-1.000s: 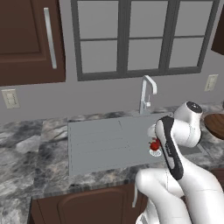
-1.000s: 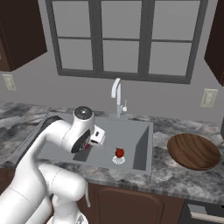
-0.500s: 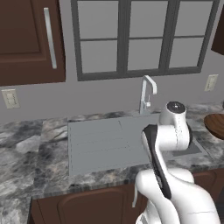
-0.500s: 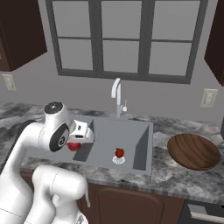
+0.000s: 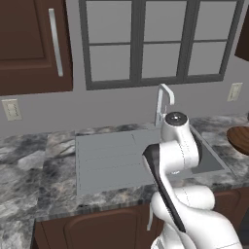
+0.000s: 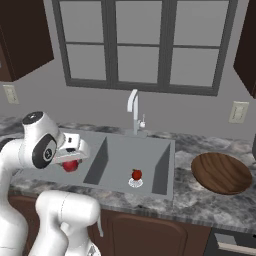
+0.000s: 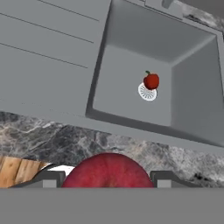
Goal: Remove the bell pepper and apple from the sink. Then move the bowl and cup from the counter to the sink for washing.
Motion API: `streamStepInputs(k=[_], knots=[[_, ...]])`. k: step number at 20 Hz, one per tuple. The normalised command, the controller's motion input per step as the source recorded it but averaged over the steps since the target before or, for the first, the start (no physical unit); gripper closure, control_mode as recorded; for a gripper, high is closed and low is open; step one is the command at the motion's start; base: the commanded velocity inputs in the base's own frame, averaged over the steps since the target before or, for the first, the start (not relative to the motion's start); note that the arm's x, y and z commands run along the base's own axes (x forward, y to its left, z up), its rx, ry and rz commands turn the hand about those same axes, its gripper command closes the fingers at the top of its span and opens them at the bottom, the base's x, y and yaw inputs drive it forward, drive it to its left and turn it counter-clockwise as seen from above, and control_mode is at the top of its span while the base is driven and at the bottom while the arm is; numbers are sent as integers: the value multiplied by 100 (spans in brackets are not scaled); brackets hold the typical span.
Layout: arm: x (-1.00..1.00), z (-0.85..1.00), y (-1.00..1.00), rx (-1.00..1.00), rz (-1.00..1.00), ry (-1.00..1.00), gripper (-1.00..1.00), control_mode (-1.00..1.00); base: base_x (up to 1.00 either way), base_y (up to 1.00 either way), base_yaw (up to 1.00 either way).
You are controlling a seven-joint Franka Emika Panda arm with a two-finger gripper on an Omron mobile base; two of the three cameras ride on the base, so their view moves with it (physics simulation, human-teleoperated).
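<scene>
The gripper (image 6: pixel 71 161) clamps the round pinkish-red apple (image 6: pixel 70 165) above the ribbed drainboard, the bright red bell pepper (image 6: pixel 136 174) sits by the grey sink's (image 6: pixel 117 161) drain, and the brown wooden bowl (image 6: pixel 221 173) waits on the marbled worktop (image 6: pixel 200 200).

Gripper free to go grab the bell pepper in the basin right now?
Probably not yet: the gripper is shut on the apple. The bell pepper sits uncovered by the drain in the sink, so once the apple is set down, the way looks open.
</scene>
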Motion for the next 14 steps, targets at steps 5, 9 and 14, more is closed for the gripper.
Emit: streamStepInputs(k=[5,9,14], knots=[[-11,24,44,0,9,12,100,-100,0,0,0],[-14,13,48,0,7,5,100,-100,0,0,0],[-9,12,48,0,4,-1,100,-100,0,0,0]])
